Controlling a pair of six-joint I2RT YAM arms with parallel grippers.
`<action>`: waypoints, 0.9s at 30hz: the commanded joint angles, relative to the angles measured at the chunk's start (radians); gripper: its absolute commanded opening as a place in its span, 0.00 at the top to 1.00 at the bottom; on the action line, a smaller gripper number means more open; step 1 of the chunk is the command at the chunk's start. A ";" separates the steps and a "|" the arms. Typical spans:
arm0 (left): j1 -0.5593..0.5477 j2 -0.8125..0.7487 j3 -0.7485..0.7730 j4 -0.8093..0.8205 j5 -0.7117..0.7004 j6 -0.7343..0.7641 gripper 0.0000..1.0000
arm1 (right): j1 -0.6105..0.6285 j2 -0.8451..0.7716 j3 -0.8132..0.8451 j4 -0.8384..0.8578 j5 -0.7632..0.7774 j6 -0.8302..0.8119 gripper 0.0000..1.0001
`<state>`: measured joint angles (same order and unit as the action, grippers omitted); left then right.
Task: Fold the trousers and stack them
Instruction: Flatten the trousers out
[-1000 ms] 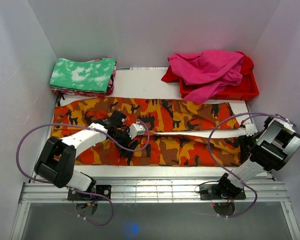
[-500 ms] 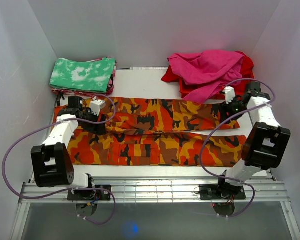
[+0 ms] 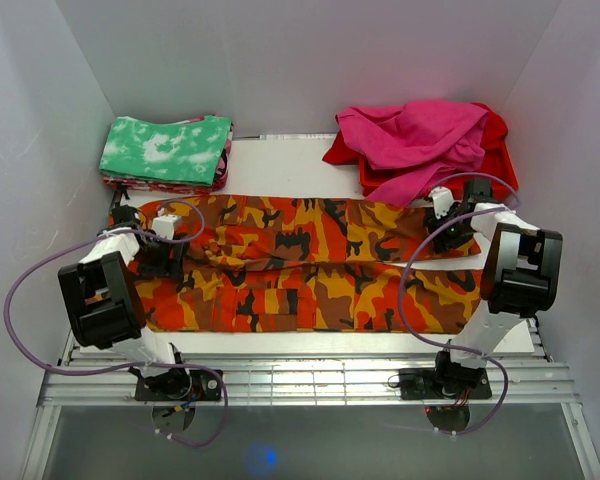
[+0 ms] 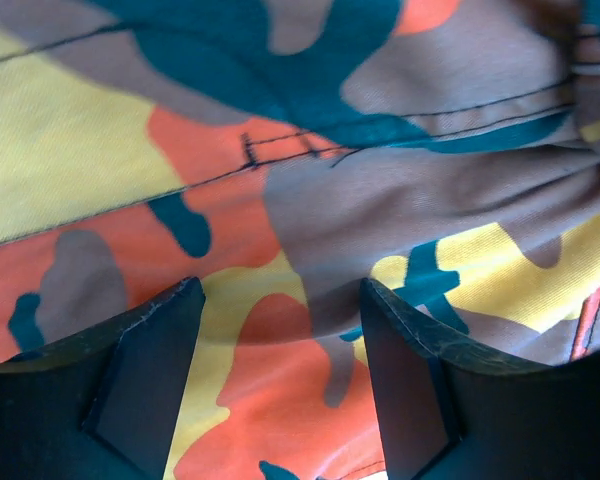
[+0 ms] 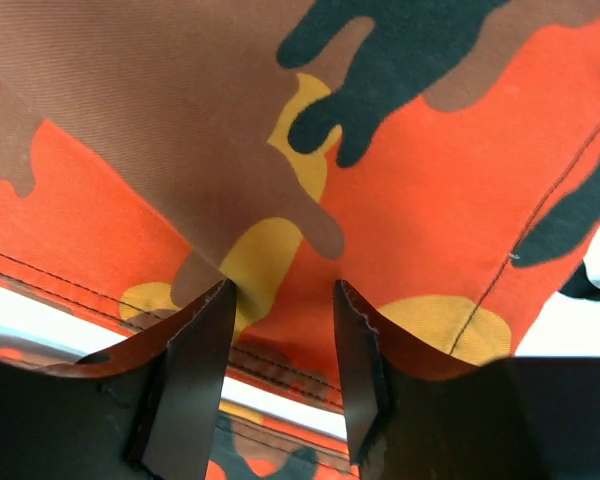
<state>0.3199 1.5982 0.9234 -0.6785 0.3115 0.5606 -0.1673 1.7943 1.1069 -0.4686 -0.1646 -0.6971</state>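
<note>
The camouflage trousers [image 3: 310,265] lie flat across the table, their two legs running left to right, one behind the other. My left gripper [image 3: 158,250] hangs low over their left end. In the left wrist view its jaws [image 4: 280,290] are open, with flat printed cloth [image 4: 280,150] beneath them and nothing pinched. My right gripper [image 3: 445,228] is at the right end of the far leg. In the right wrist view its jaws [image 5: 282,290] stand apart over that leg's stitched hem [image 5: 270,365], and a strip of white table shows below the hem.
A folded green-and-white cloth stack [image 3: 167,150] sits at the back left. At the back right, a heap of magenta and red garments [image 3: 420,140] lies in a red tray [image 3: 490,182]. White walls close in on both sides. Purple cables loop from each arm.
The left arm swung from the trousers' middle out to their left end. The right arm moved from the front right to the far leg's right end. Its jaws have narrowed.
</note>
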 commanded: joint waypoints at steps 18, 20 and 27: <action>0.088 -0.448 -0.100 -0.293 0.216 0.200 0.21 | -0.163 -0.263 0.020 -0.416 -0.125 -0.173 0.39; 0.088 -0.452 -0.071 -0.296 0.242 0.171 0.20 | -0.147 -0.276 0.074 -0.504 -0.183 -0.180 0.39; 0.087 -0.403 0.037 -0.332 0.300 0.139 0.24 | -0.104 -0.302 0.068 -0.538 -0.171 -0.163 0.41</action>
<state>0.4049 1.1927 0.9024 -0.9806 0.5297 0.7170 -0.2783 1.5028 1.1889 -0.9306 -0.3092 -0.8715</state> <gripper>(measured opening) 0.764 0.590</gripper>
